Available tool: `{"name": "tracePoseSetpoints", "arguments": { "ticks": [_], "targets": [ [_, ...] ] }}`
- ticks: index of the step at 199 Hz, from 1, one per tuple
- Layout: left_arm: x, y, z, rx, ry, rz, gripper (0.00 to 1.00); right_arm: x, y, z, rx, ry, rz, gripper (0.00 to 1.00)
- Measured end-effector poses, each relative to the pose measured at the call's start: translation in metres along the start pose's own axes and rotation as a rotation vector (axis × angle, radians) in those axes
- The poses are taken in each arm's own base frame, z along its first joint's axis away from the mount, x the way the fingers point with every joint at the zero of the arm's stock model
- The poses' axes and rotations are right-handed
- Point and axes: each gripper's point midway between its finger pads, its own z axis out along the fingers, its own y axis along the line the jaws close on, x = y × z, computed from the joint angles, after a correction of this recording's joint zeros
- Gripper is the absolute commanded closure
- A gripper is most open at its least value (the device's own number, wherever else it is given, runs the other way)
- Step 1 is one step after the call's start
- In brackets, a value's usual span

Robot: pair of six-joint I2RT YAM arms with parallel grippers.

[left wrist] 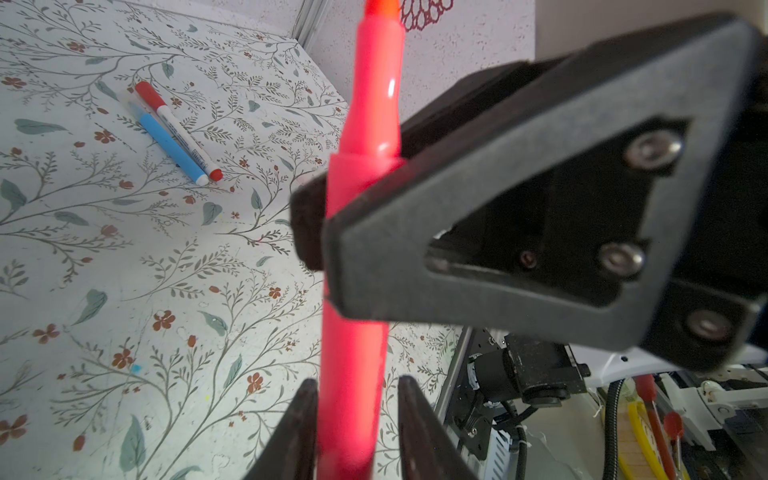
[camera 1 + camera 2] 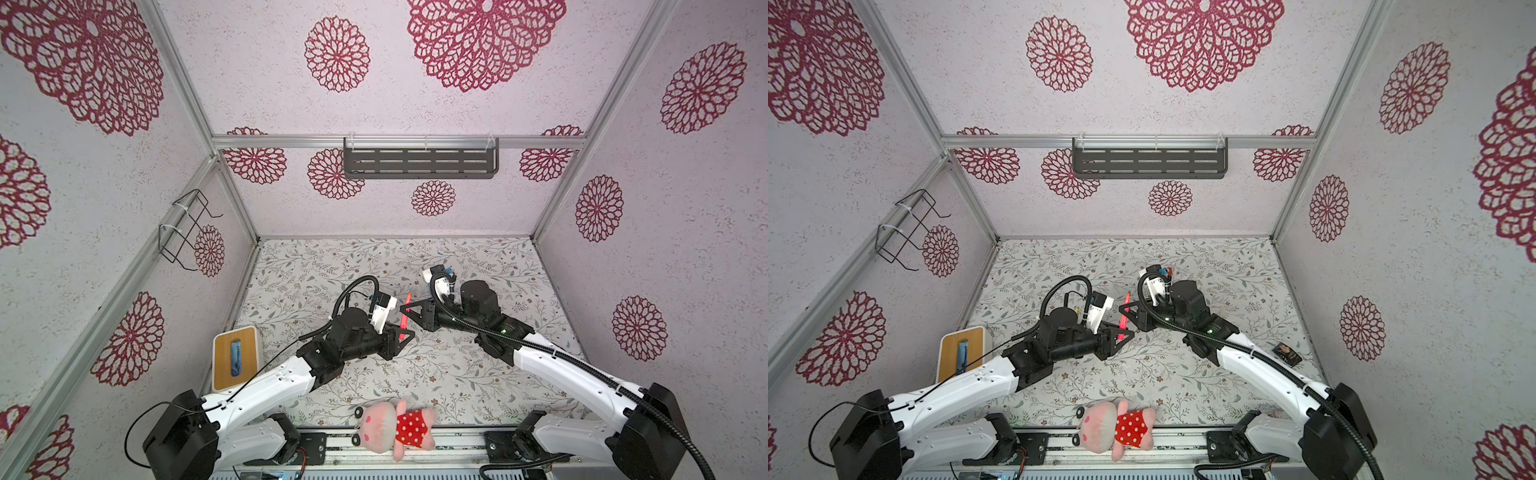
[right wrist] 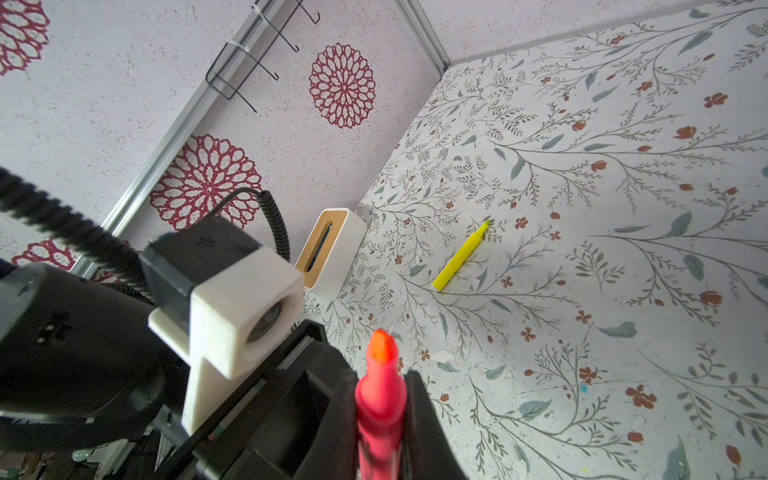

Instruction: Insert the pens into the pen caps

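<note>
A pink-red pen (image 1: 365, 124) stands upright above the table between both grippers, its orange tip (image 3: 380, 345) bare. My right gripper (image 3: 380, 376) is shut on it just below the tip. My left gripper (image 1: 357, 380) is open around the lower barrel, one finger touching and a slim gap at the other. In both top views the pen (image 2: 405, 311) (image 2: 1124, 318) bridges the right gripper (image 2: 402, 309) and the left gripper (image 2: 406, 331). A blue pen (image 1: 170, 145) and a white-barrelled pen (image 1: 183, 137) wearing a red cap (image 1: 148, 94) lie side by side. A yellow pen (image 3: 459, 257) lies alone, uncapped.
A white tissue box with a wooden top (image 2: 235, 357) stands at the left wall. A pink plush toy (image 2: 395, 424) lies at the front edge. A small dark object (image 2: 1286, 353) sits near the right wall. A black shelf (image 2: 419, 162) and a wire rack (image 2: 187, 228) hang on the walls.
</note>
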Motion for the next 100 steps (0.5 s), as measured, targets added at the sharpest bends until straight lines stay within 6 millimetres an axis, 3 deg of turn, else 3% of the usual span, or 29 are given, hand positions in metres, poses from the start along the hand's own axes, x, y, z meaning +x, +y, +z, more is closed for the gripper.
{"name": "tracePoseSetpoints", "arguments": {
  "ticks": [73,100],
  "targets": [
    [-0.0006,0.0007,0.0001,-0.005,-0.003,0.000,0.71,0.0003,0.0039,0.0008,-0.013,0.000,-0.005,0.91],
    [-0.0014,0.0028,0.0002,-0.016,-0.008,0.001,0.85,0.0017,0.0040,0.0014,-0.015,0.000,-0.005,0.91]
  ]
}}
